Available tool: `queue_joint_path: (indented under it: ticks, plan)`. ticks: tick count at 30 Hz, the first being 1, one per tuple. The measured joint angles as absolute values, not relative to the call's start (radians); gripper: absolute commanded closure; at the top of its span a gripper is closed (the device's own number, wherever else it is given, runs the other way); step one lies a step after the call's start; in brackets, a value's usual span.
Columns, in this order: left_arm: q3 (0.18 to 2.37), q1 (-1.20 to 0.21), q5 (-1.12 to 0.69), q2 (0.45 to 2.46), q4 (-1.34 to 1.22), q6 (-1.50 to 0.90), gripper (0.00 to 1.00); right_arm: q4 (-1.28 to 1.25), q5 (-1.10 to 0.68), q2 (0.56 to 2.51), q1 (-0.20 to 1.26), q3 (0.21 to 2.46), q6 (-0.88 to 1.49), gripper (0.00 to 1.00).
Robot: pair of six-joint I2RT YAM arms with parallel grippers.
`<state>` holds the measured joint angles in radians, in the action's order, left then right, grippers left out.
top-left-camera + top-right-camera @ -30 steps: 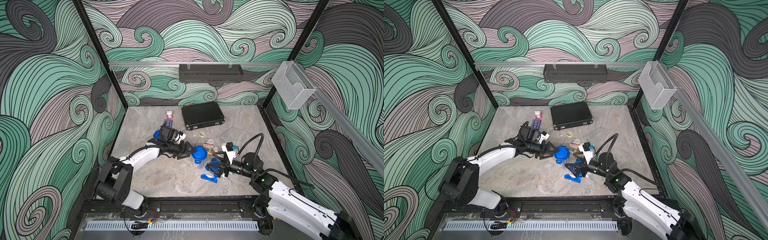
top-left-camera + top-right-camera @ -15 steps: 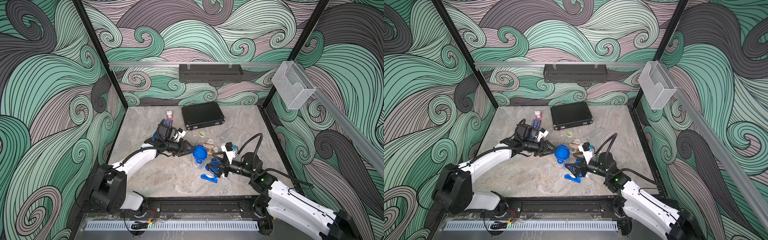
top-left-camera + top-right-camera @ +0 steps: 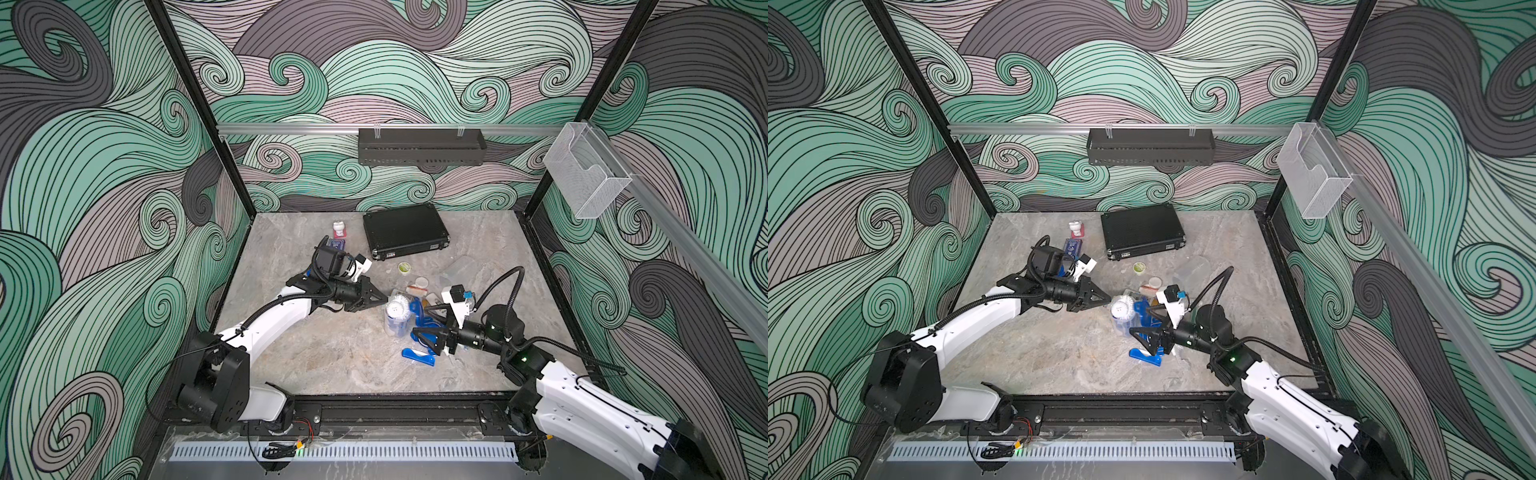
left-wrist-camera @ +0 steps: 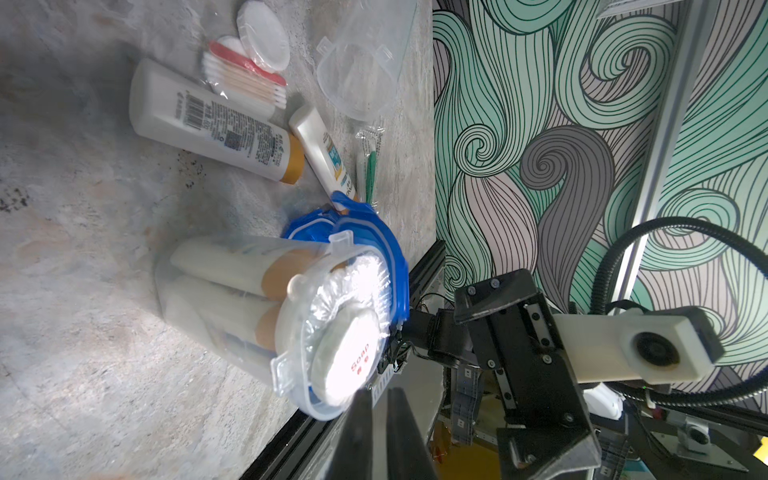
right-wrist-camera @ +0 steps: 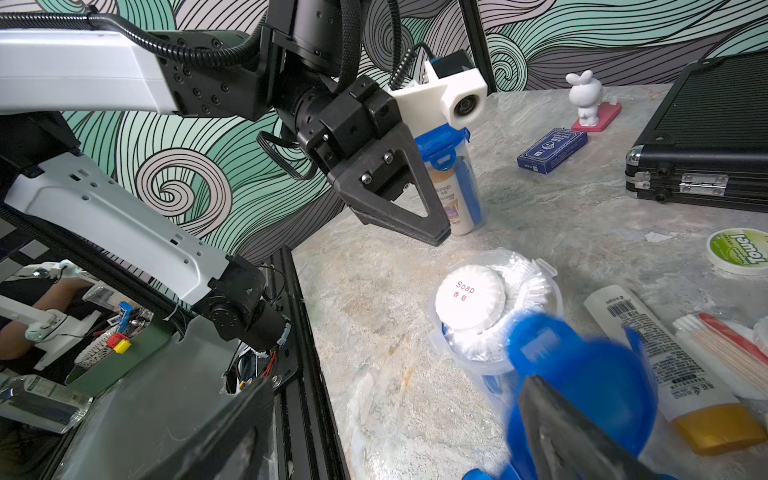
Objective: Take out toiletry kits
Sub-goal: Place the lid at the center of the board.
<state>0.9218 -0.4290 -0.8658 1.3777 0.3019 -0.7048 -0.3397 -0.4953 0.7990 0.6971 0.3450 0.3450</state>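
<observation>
A clear tumbler stands mid-table with its top uncovered and a wrapped soap on top. Its blue lid is off, blurred, beside the tumbler at one finger of my right gripper. That gripper is open, raised well above the table just before the tumbler. My left gripper is shut on nothing, its tip beside the tumbler's rim. A second lidded tumbler stands behind the left arm. A gold-capped bottle and a tube lie loose.
An empty tumbler lies on its side. Another blue lid lies under the right wrist. Cotton swabs and a towel disc lie near the closed black briefcase, card box and rabbit figure at the back.
The left gripper has shut and shifted slightly toward the tumbler. The blue lid has come off the tumbler's top, baring the soap. The right arm has hardly moved.
</observation>
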Motion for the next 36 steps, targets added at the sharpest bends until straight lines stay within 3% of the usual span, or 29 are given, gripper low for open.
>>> queue_joint_path:
  ticks: [7,13,20,27,31,36]
  plan:
    - [0.938,-0.429,-0.867,1.386,0.312,-0.699,0.97,-0.309,-0.434,0.756,0.696,0.332,0.349,0.02]
    - [0.973,-0.429,-0.84,1.369,0.389,-0.655,0.97,-0.19,-0.278,0.722,0.656,0.334,0.358,0.01]
    - [0.981,-0.429,-0.791,1.294,0.459,-0.607,0.96,-0.035,-0.183,0.791,0.545,0.363,0.415,0.08]
    - [0.959,-0.429,-0.745,1.246,0.506,-0.567,0.92,-0.036,-0.34,0.939,0.519,0.426,0.439,0.11]
    - [0.927,-0.429,-0.712,1.186,0.547,-0.544,0.85,-0.17,-0.431,0.897,0.533,0.385,0.417,0.09]
    - [0.921,-0.429,-0.653,1.068,0.6,-0.504,0.65,-0.43,-0.46,0.87,0.591,0.23,0.316,0.05]
